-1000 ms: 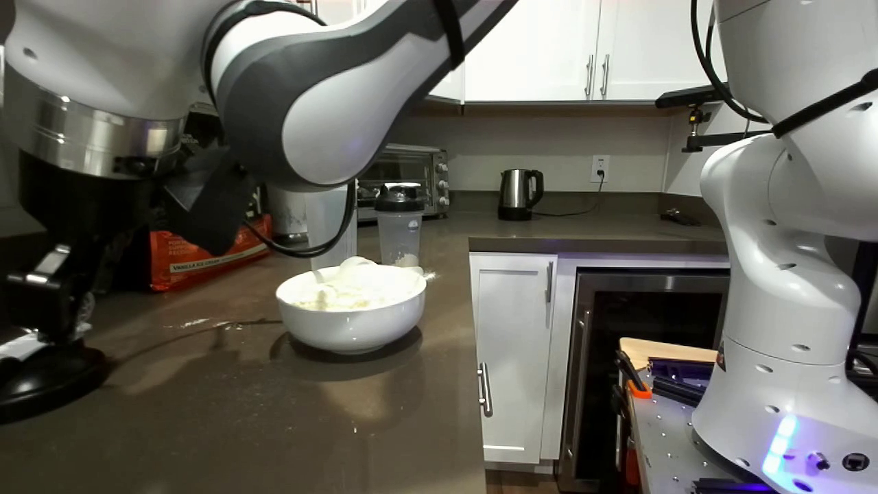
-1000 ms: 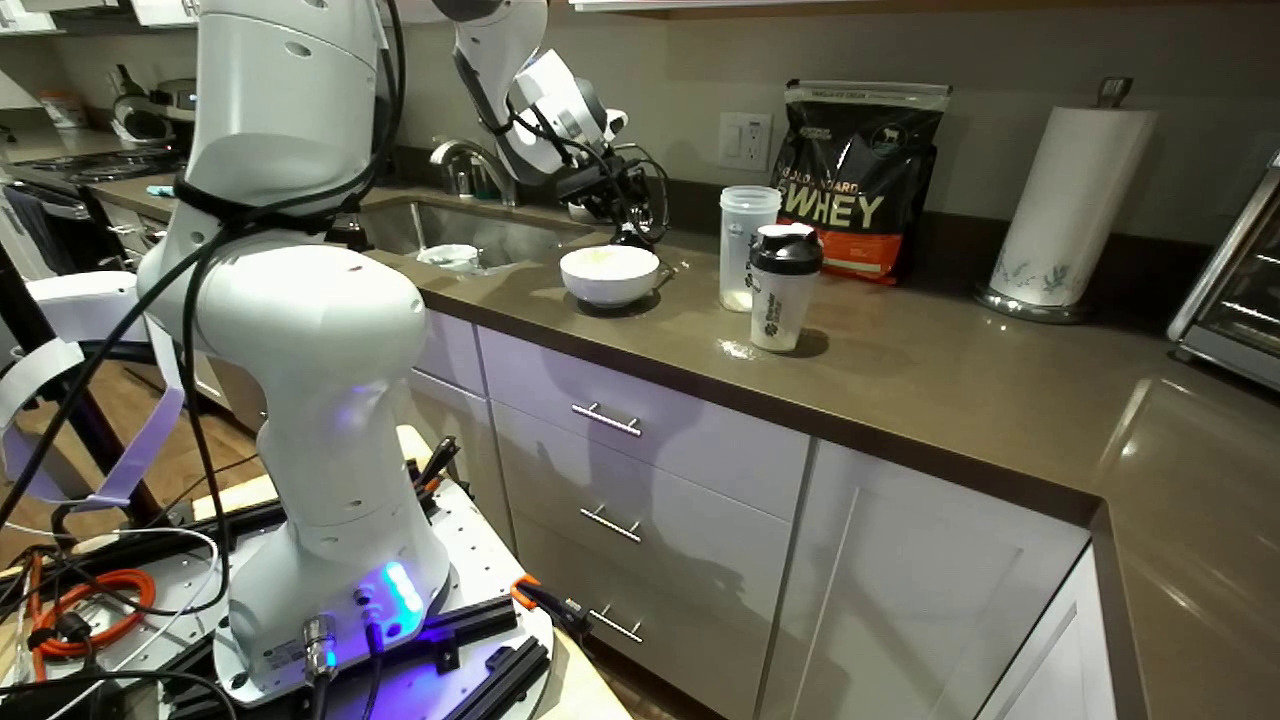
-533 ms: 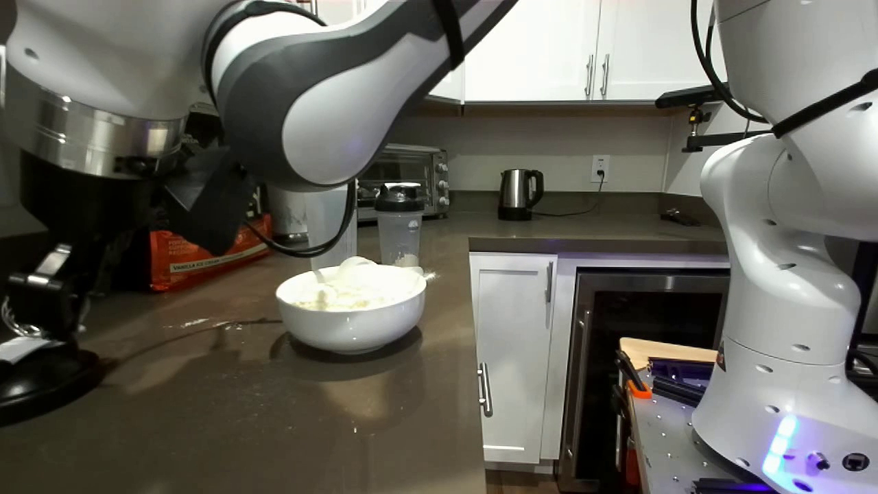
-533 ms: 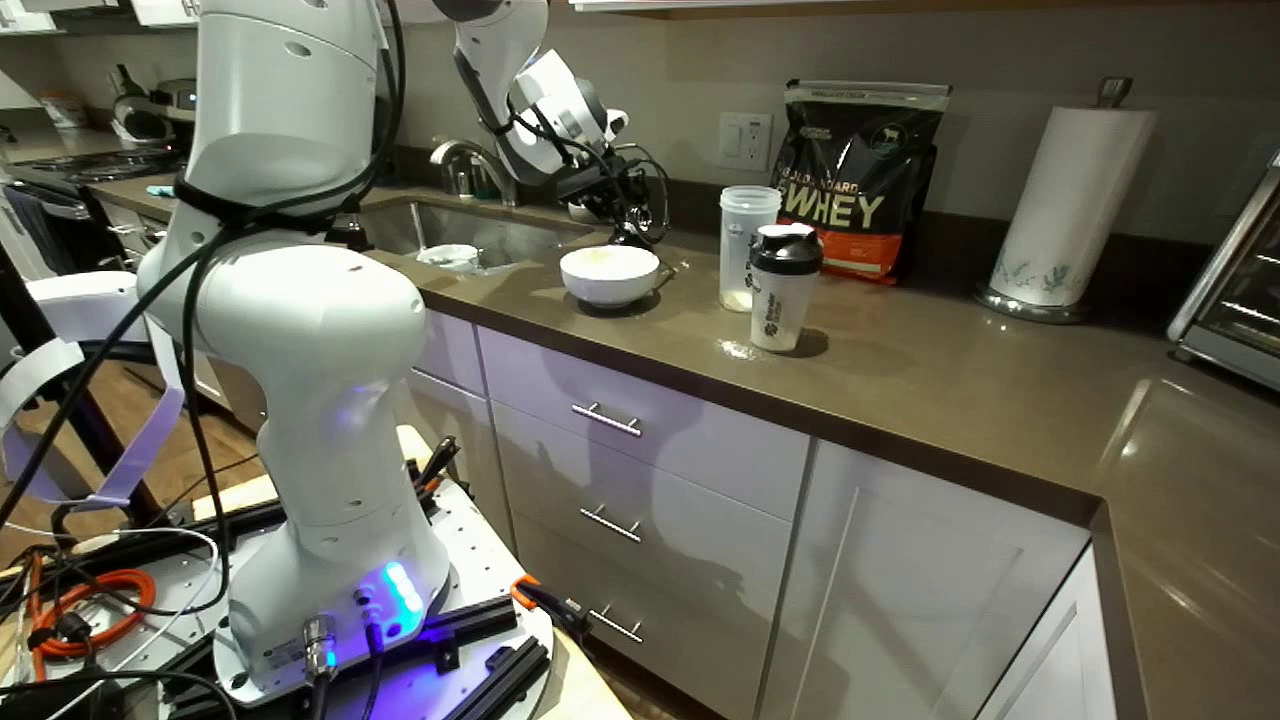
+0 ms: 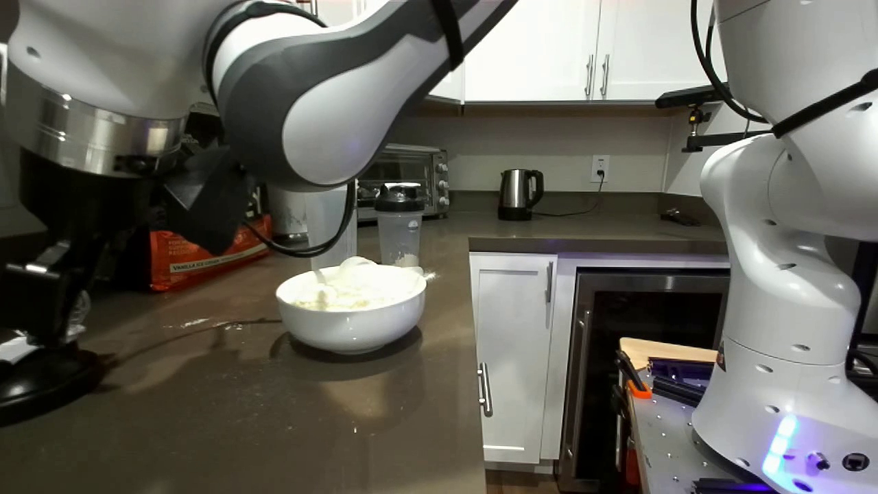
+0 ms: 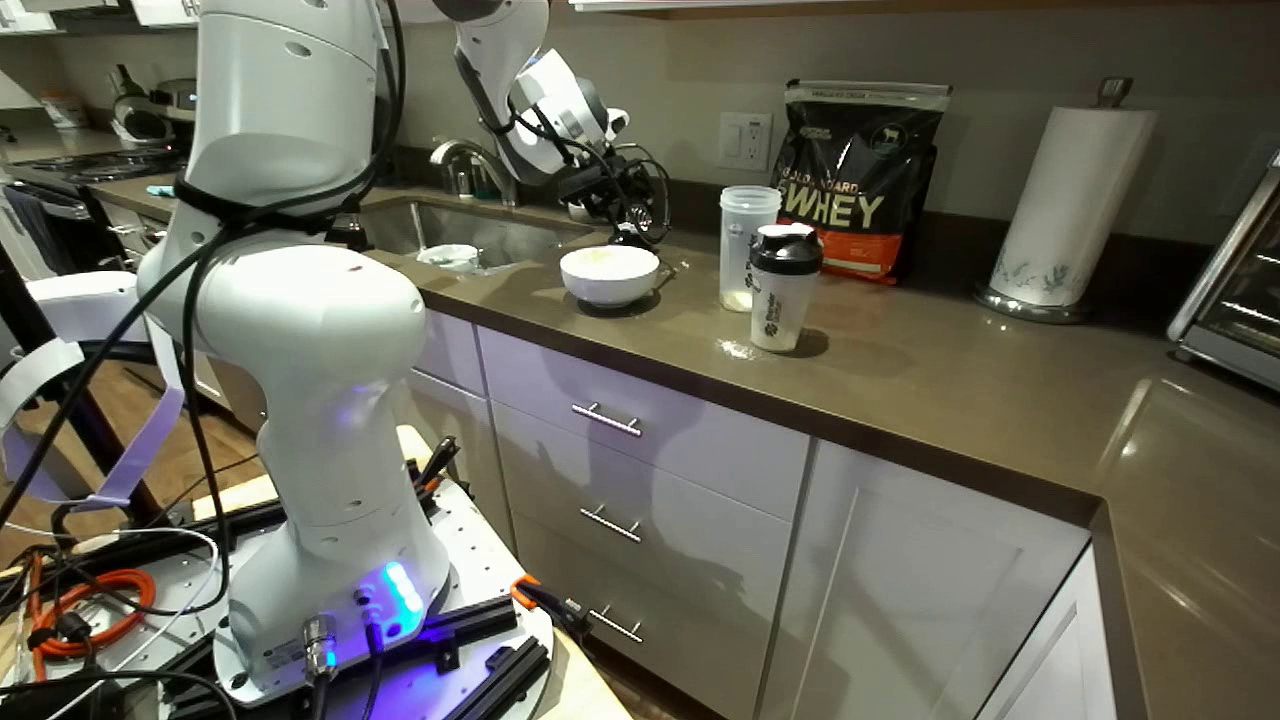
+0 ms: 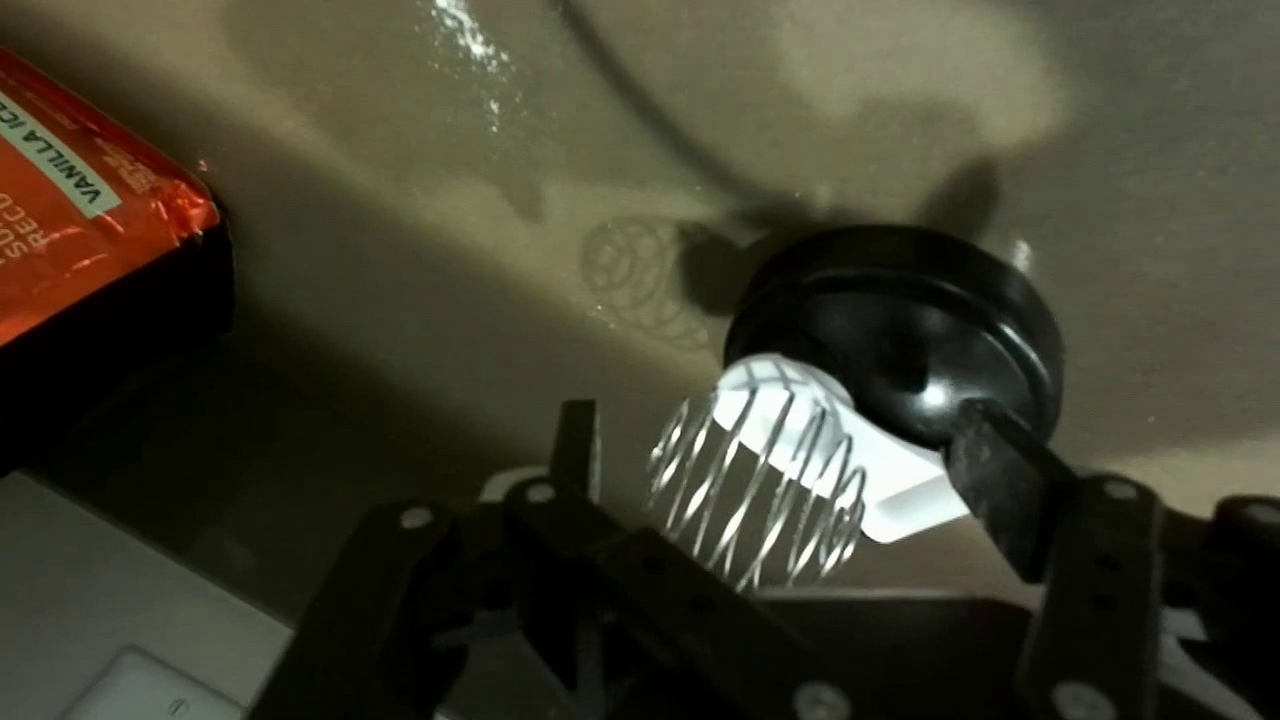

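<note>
Over there by the back edge of the counter (image 5: 274, 418), the gripper (image 7: 775, 445) is hanging with fingers (image 7: 576, 450) wide apart, and between them a wire whisk ball (image 7: 758, 490) is showing beside a black lid (image 7: 900, 310), looking light and springy, likely best pinched round its middle.

1 wire ball (image 7: 760, 490); 2 shaker bottles (image 6: 783, 300) (image 6: 742, 250); 1 whey bag (image 6: 855, 180); 1 paper roll (image 6: 1075, 205)

White upper cabinets (image 5: 531, 55) with slim metal handles (image 5: 589, 75) hang on a beige wall (image 5: 549, 144) above a glossy brown countertop (image 6: 950, 380). Pale drawers (image 6: 660, 470) sit beneath it, wooden floor (image 5: 521, 481) shows low down, and bright reflections (image 6: 1128, 430) streak the countertop's corner.
</note>
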{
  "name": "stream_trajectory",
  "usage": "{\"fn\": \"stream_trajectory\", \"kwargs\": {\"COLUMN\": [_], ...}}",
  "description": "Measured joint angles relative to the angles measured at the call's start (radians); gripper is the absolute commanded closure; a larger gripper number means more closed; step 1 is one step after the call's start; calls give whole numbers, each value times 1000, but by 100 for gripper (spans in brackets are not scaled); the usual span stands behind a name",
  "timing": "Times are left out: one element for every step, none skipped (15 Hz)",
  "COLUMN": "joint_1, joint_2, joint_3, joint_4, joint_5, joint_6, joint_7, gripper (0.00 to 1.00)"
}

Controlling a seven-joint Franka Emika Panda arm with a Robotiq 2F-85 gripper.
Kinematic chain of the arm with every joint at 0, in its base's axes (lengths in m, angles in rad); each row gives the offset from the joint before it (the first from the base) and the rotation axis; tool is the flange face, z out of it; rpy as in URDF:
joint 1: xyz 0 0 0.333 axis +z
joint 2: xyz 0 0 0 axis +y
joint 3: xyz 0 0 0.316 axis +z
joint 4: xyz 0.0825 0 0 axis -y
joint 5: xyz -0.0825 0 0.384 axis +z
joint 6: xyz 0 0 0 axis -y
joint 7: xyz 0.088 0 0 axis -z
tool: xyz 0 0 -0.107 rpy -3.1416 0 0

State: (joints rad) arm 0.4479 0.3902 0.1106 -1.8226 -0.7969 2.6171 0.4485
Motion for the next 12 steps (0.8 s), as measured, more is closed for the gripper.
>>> {"fn": "stream_trajectory", "kwargs": {"joint_1": [0,0,0,0,-1,-1,-1,-1,-1,-1,-1,-1], "joint_2": [0,0,0,0,0,0,0,0,0,0,0,0], "joint_3": [0,-1,-3,-5,-8,-11,-13,-15,-17,-19,-21,-22], "joint_4": [0,0,0,0,0,0,0,0,0,0,1,1], "joint_5": [1,1,1,1,1,1,2,2,2,3,4,4], "joint_6": [6,15,23,29,36,41,46,50,54,57,59,60], "joint_7": [0,0,1,2,6,10,12,13,13,14,16,21], "gripper": [14,18,16,18,21,33,26,32,31,32,33,34]}}
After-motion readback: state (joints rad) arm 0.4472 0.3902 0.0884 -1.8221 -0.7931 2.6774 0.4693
